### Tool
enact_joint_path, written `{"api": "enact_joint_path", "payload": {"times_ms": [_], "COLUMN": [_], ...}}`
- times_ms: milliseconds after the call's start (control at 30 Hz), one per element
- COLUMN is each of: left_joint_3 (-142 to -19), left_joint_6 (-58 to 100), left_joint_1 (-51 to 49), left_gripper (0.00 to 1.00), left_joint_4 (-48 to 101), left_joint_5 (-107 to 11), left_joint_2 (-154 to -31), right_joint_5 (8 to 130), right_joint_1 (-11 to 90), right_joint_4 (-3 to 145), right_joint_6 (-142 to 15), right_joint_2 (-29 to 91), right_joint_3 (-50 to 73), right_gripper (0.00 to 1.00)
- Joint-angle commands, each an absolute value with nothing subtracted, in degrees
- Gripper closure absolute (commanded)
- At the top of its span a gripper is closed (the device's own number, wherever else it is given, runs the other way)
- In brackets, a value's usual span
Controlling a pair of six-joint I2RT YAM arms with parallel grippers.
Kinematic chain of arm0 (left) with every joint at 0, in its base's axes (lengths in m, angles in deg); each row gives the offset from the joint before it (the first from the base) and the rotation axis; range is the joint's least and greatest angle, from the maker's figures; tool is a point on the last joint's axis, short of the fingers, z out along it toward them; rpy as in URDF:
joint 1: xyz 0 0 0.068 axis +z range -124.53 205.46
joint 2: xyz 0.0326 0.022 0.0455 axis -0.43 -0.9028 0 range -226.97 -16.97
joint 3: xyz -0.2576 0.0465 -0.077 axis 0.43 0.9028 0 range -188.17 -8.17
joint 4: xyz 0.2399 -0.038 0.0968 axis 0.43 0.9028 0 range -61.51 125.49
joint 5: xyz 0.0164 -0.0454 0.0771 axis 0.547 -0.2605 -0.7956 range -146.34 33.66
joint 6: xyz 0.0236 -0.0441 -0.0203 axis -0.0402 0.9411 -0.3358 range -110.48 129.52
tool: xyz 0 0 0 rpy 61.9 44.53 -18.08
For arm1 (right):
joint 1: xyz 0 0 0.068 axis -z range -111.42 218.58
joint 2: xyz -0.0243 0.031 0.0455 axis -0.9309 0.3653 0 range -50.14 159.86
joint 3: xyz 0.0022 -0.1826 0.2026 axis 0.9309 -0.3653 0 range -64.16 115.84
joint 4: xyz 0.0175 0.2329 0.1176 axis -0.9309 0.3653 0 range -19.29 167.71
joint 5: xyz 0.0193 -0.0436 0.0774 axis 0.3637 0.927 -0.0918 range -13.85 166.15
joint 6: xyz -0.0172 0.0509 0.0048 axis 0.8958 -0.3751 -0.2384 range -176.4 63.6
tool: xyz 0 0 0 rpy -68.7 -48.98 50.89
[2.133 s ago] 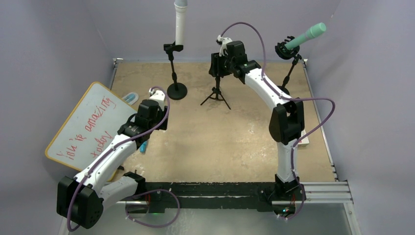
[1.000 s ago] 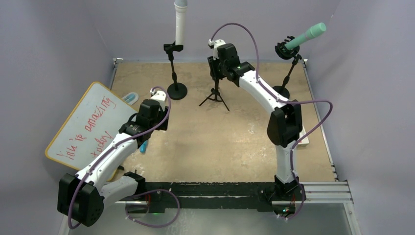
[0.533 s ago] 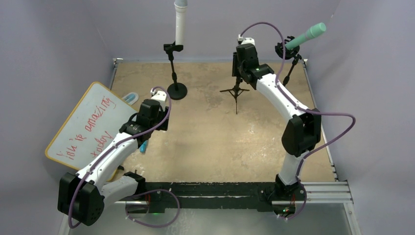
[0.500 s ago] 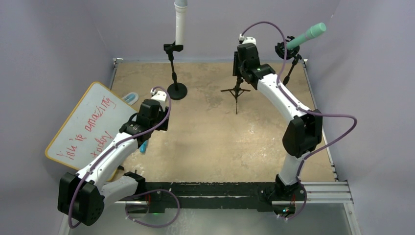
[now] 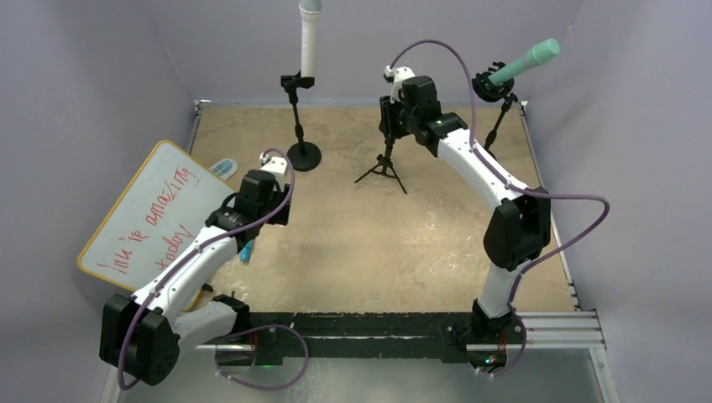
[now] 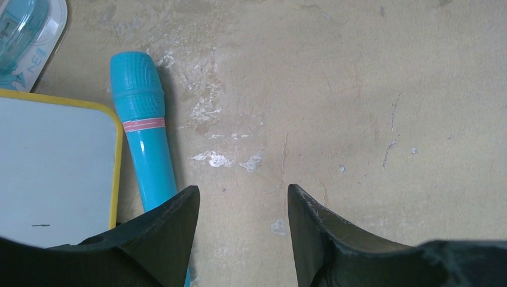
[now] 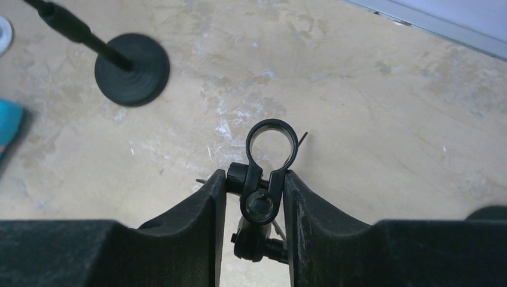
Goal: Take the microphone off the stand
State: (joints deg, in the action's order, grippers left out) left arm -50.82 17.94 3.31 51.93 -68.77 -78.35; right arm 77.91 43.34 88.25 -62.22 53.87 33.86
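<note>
Setting: lilac walls enclose a worn tan tabletop [image 5: 353,227], seen from above and from each wrist.
Right side: the right gripper [image 7: 256,191] has its fingers pinched against both sides of the joint just under the head of a small black tripod stand [image 5: 384,164], so it grips the stand near the top.
Reason: a grip this high probably steadies a light stand that would tip easily. Whether the stand's feet touch the table cannot be told.
Holder: the ring clip [image 7: 272,140] at the stand's top, just beyond the fingertips, is empty, and the table shows through it.
Left side: the left gripper [image 6: 242,203] hovers low over bare table with its jaws apart, holding nothing.
Task object: the blue microphone [image 6: 143,137] lies flat on the table just beside the left finger, along the yellow edge of a whiteboard [image 6: 54,167]. It is free of any stand – the removal looks done.
Back row: a white microphone [image 5: 310,42] stands upright in the clip of a round-base stand [image 5: 298,126]. A green microphone [image 5: 525,61] sits tilted in the clip of a second stand [image 5: 497,126].
Packaging: a clear blister pack [image 6: 24,30] by the whiteboard's corner holds a teal item – too cropped to name.
</note>
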Motion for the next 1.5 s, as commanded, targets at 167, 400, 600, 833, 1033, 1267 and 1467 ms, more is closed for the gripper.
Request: {"api": "enact_joint_path", "payload": {"times_ms": [167, 400, 600, 833, 1033, 1267, 1467], "left_joint_3": [-53.4, -53.5, -53.6, -53.5, -53.6, -53.6, -53.6], "left_joint_6": [19.0, 19.1, 19.1, 19.1, 19.0, 19.0, 19.0], "left_joint_1": [3.6, 3.6, 3.6, 3.6, 3.6, 3.6, 3.6], "left_gripper": [0.46, 0.46, 0.46, 0.46, 0.46, 0.46, 0.46], "left_joint_4": [51.7, 51.9, 52.0, 52.1, 52.2, 52.2, 52.2], "left_joint_5": [-68.1, -68.1, -68.2, -68.2, -68.0, -67.5, -67.5], "left_joint_2": [-79.1, -79.4, -79.5, -79.2, -79.0, -79.0, -79.1], "right_joint_5": [73.3, 85.8, 97.4, 105.8, 105.7, 78.9, 65.9], "right_joint_1": [43.0, 43.0, 43.2, 43.7, 46.1, 45.9, 45.6], "right_joint_4": [85.0, 88.6, 89.8, 91.4, 89.8, 83.0, 82.8], "right_joint_6": [-53.9, -61.1, -67.1, -70.2, -72.2, -58.2, -46.6], "right_joint_2": [57.2, 60.1, 59.3, 55.7, 50.0, 48.6, 48.5], "right_joint_3": [35.2, 37.2, 38.2, 36.4, 29.2, 25.4, 24.2], "right_gripper": [0.61, 0.64, 0.61, 0.62, 0.62, 0.59, 0.57]}}
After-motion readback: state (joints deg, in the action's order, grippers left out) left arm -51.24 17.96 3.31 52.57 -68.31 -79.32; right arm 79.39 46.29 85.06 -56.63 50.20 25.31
